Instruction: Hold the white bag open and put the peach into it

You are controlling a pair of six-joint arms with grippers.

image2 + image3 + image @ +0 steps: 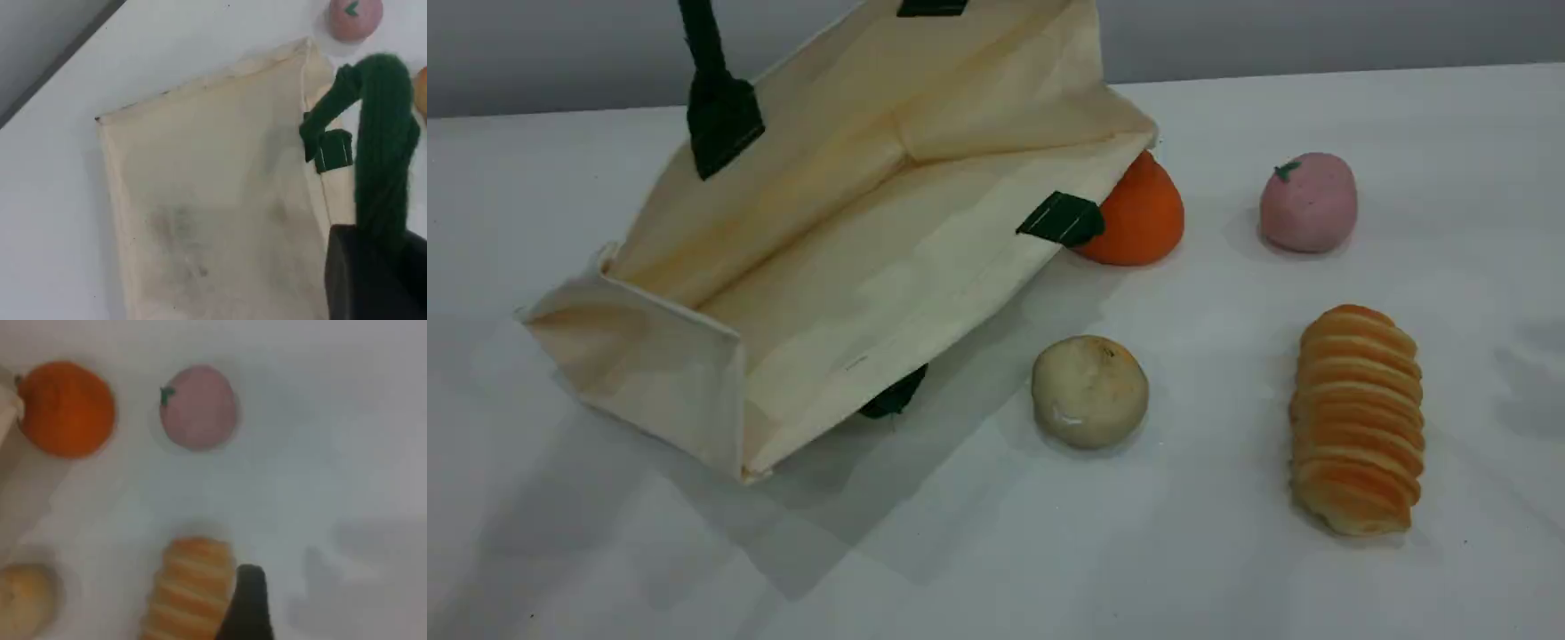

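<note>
The white bag (854,240) is tilted up off the table, its mouth raised toward the top of the scene view and its base corner resting at the left. One dark green rope handle (703,44) runs taut out of the top edge. In the left wrist view that rope handle (383,133) drops into my left gripper (377,267), which is shut on it above the bag (213,213). The peach (1307,203) sits alone on the table at the right, pink with a green stem. My right gripper hovers above the table, open and empty; one dark fingertip (248,603) shows below the peach (199,407).
An orange fruit (1138,218) is tucked against the bag's right corner. A beige round bun (1089,389) lies in front of the bag. A ridged golden bread roll (1358,418) lies at the right, just beside my right fingertip in the wrist view.
</note>
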